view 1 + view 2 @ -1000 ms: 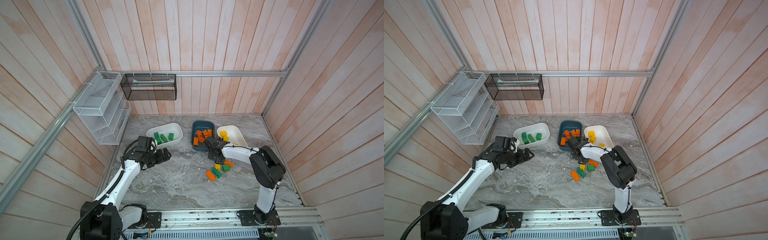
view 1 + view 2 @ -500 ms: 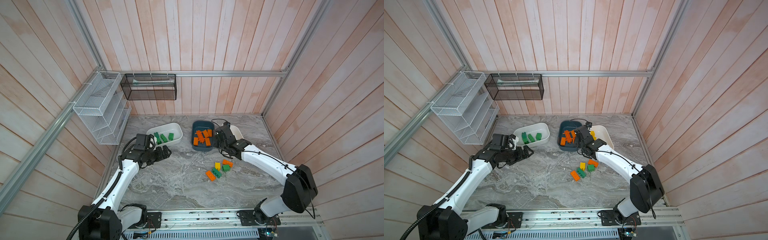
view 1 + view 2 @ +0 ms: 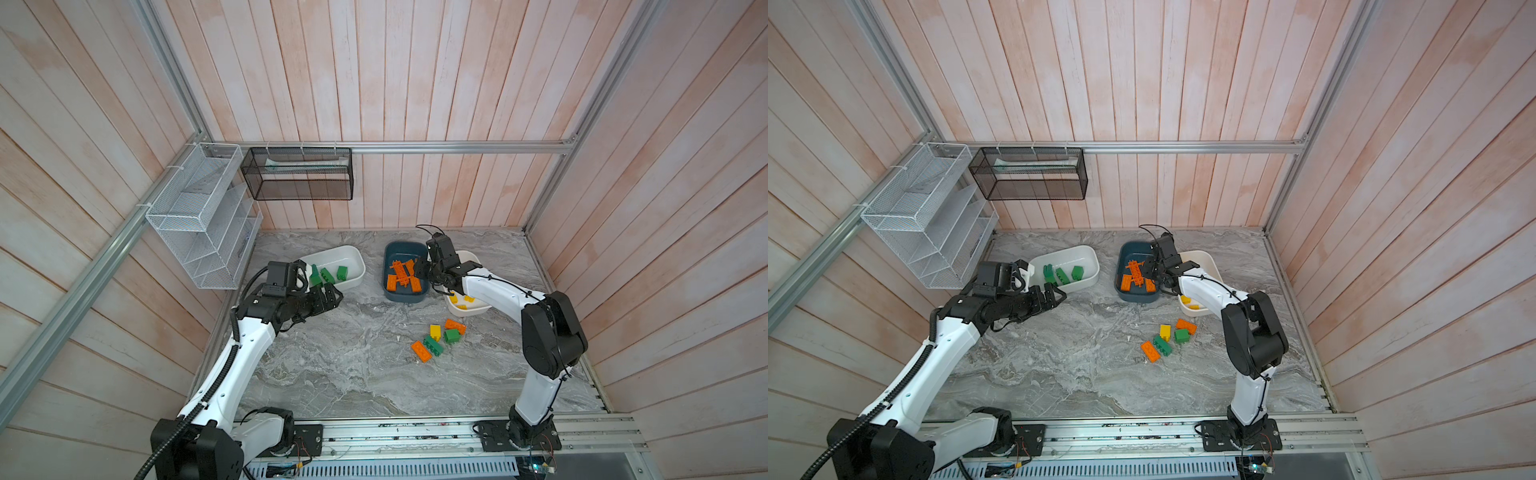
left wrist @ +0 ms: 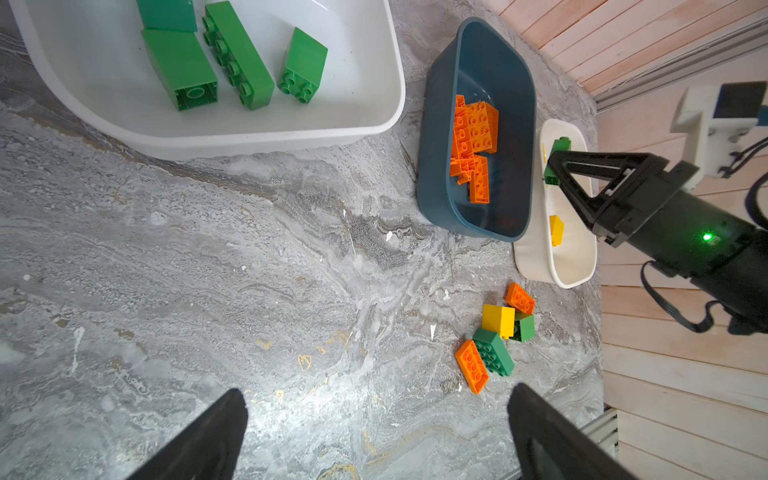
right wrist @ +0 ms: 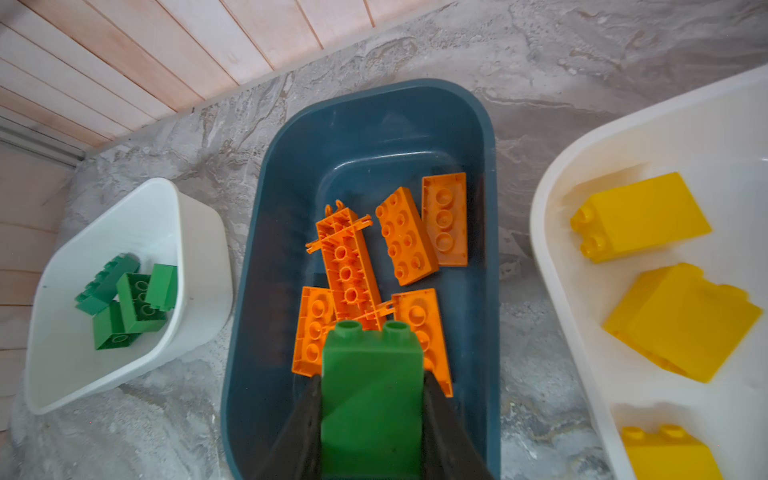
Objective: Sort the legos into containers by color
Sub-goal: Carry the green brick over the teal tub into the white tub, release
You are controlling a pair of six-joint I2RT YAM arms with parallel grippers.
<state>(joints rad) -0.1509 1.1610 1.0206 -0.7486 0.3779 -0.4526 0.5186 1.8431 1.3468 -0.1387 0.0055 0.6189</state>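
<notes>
Right wrist view: the right pincer [image 5: 372, 376] is clamped on a green brick [image 5: 372, 399], one finger on each flank, studs pointing away from the wrist. The brick hangs above the near end of the dark teal tub [image 5: 374, 137], over the orange bricks [image 5: 407, 241] lying inside (some studs up, some hollow side up). On one side of that tub stands a white tub [image 5: 137, 216] with a small heap of green bricks [image 5: 124, 299]. On the other side a second white tub [image 5: 623, 158] holds yellow bricks [image 5: 681, 320]. The teal tub sits between the two, with the second white tub just beside it.

In both top views the three tubs stand in a row toward the back of the table [image 3: 353, 374]. The right arm [image 3: 498, 291] reaches across the second white tub, its pincer at the teal tub's right edge.

The left pincer [image 4: 376, 390] has its fingers wide apart, with only bare table between them. In a top view it hovers near the front edge of the white tub that holds the green bricks.

Five loose bricks [image 3: 436, 340] lie in a tight cluster on the table in front of the second white tub, well apart from the left pincer. In the left wrist view they read as two orange, two green and one yellow, the yellow one in the middle of the group.
</notes>
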